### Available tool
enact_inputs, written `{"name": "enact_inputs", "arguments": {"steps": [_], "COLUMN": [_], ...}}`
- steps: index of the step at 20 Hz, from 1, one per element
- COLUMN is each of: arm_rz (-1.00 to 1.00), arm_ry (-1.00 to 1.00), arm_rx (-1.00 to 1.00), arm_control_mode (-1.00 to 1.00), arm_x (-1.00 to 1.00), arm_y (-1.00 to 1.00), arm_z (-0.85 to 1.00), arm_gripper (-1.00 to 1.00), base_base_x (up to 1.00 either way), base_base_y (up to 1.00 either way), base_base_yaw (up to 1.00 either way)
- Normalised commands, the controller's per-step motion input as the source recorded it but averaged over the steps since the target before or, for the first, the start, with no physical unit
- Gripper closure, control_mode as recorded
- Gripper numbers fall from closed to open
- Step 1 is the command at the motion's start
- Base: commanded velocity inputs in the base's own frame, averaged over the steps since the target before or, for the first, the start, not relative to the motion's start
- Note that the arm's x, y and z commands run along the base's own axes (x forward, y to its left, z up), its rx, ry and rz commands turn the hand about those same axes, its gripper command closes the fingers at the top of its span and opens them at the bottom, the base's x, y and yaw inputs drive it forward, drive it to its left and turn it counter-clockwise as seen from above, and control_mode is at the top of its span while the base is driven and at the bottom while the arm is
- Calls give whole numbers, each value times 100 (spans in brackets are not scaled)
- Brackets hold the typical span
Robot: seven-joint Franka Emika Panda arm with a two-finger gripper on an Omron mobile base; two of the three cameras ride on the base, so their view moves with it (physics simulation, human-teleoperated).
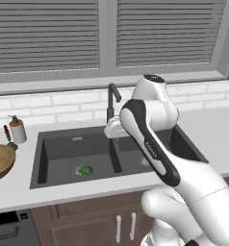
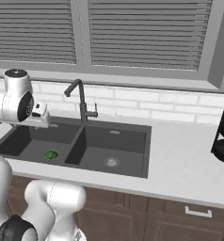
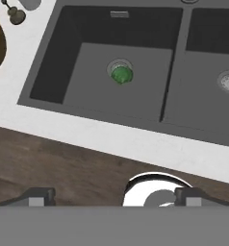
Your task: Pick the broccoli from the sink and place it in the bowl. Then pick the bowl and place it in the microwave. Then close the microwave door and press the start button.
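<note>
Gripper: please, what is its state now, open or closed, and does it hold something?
Gripper: open, fingers wide apart, holding nothing; the broccoli lies on the drain of the sink.

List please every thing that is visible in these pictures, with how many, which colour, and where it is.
broccoli: one, green, on the drain of the left basin.
sink: one, dark grey, two basins, set in the counter under the window.
faucet: one, dark, behind the divider between the basins.
bowl: one, light-brown wood, on the counter left of the sink, partly cut off by the picture edge.
dispenser bottle: one, pale with dark top, behind the bowl.
counter: one, light grey.
window blinds: two panels, grey, above the tiled wall.
rack: one, black, at the right end of the counter.
gripper: one, dark tips, open, above the counter's front edge.
</note>
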Motion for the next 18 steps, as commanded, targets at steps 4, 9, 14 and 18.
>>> {"name": "enact_inputs", "arguments": {"steps": [4,9,14,18], "arm_rz": [1,2,0,0], "arm_ry": [3,14,14,17], "arm_rx": [0,-1,-10,-10], "arm_control_mode": [-100,-100,-100,-100], "arm_x": [9,15,7,3], "arm_y": [83,44,40,14], "arm_z": [-28,-33,-30,-16], "arm_gripper": [-100,-100,-100,-100], "base_base_x": [0,0,0,0], "base_base_y": [0,0,0,0], "base_base_yaw": [0,0,0,0]}}
